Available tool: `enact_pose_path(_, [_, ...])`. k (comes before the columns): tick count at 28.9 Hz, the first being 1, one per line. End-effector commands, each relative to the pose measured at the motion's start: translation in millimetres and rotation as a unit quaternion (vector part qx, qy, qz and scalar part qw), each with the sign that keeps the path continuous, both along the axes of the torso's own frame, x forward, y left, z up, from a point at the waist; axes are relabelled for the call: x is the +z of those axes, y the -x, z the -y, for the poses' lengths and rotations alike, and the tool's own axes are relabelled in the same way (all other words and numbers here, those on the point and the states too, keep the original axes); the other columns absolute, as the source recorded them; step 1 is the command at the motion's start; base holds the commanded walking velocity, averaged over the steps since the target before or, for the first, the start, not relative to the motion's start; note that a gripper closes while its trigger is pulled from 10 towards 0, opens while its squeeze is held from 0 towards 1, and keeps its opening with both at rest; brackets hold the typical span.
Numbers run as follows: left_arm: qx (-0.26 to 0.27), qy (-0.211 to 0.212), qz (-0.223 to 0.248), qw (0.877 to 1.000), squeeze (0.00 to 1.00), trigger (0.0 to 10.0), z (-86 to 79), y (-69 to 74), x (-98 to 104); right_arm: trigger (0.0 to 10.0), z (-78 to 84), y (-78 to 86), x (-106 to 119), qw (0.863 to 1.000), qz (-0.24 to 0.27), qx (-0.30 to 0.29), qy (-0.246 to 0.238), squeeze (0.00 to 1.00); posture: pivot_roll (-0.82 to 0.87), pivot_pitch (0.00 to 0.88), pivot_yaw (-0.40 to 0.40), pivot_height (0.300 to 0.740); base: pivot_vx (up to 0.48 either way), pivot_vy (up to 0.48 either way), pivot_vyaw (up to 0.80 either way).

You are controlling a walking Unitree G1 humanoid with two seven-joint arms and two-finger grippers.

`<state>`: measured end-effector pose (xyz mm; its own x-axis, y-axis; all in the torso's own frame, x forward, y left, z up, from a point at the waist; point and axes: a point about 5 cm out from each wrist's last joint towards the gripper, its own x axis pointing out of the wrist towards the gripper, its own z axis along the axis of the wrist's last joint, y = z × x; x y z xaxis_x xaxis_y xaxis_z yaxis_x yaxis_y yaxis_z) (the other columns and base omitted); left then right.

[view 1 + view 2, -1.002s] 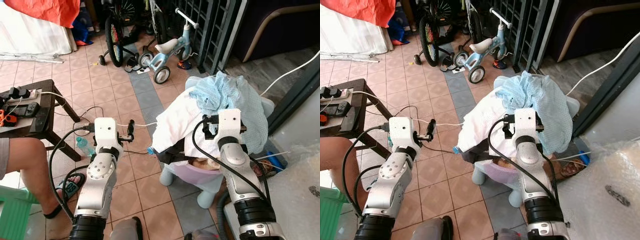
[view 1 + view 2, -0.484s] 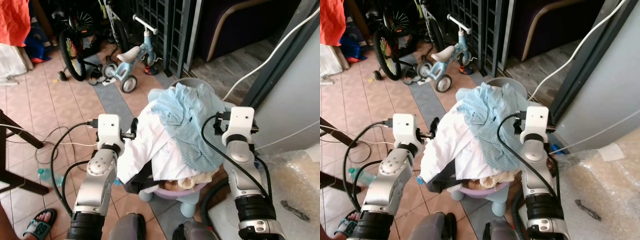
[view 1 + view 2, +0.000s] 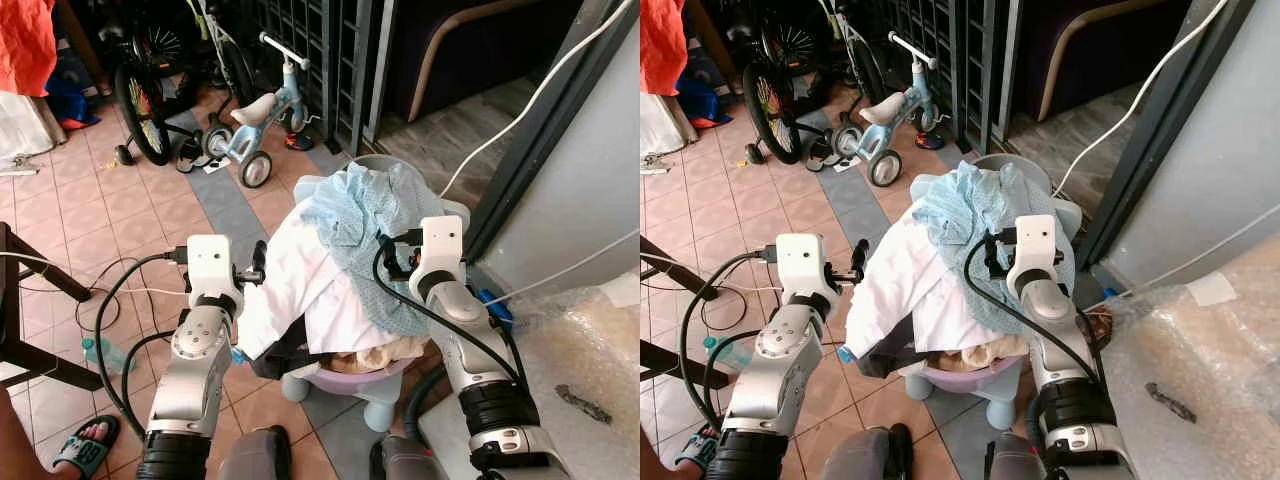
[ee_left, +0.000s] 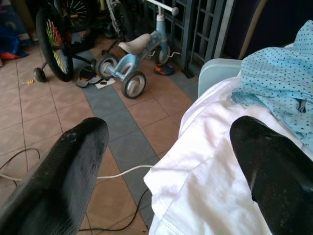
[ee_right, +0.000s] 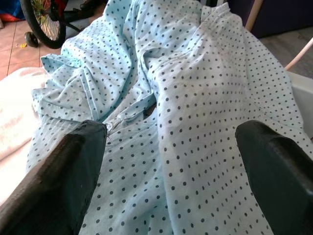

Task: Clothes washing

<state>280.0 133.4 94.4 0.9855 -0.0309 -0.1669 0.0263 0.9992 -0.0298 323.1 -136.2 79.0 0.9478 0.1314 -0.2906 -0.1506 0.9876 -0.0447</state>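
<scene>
- Tiled porch floor [image 3: 90,215] with a kid's tricycle [image 3: 255,115], a bicycle wheel [image 3: 140,105] and a dark metal gate [image 3: 345,50] behind; grey wall and white cable on the robot's right.
- Facing a lilac laundry basket [image 3: 375,375] overloaded with clothes: white garment [image 3: 315,275] draping down the robot's-left side, blue dotted garment [image 3: 375,215] on top, something beige [image 3: 380,355] peeking at the rim.
- Having turned and stepped in over the last second: pile now centred between both arms, side table mostly out of frame.
- Having brought the right gripper [image 5: 168,161] in from beside the pile to right over the blue dotted garment, fingers spread wide, gripping nothing yet.
- Keeping the left gripper [image 4: 166,161] at the white garment's edge, fingers wide apart, nothing between them, cloth just ahead.
- Reading as approach finished, grab about to start; likely the top garment first.
- Watching for loose sleeves dragging neighbours off the heap.
- Noting a person's sandalled foot [image 3: 80,455] near the left arm.
</scene>
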Motion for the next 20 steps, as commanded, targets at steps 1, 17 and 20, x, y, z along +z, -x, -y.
enact_pose_path(1, [0.003,-0.014,-0.009,1.0,0.0,10.0,-5.8,3.5,0,10.0,-2.2,-5.1,-3,0.999,-0.013,0.0,0.029,0.0,0.04,0.167,0.056,0.74,0.0,0.0,0.0])
enact_pose_path(17, [0.012,-0.035,-0.027,0.999,0.0,10.0,-11.4,5.7,-4,0.0,-14.8,-5.4,-27,0.995,-0.082,-0.057,-0.01,0.0,0.04,0.158,0.057,0.74,0.0,0.0,0.0])
enact_pose_path(20, [0.011,-0.036,-0.029,0.999,0.0,10.0,-10.9,5.2,-5,0.0,-8.7,-4.7,-29,0.994,-0.081,-0.071,-0.016,0.0,0.04,0.153,0.054,0.74,0.0,0.0,0.0])
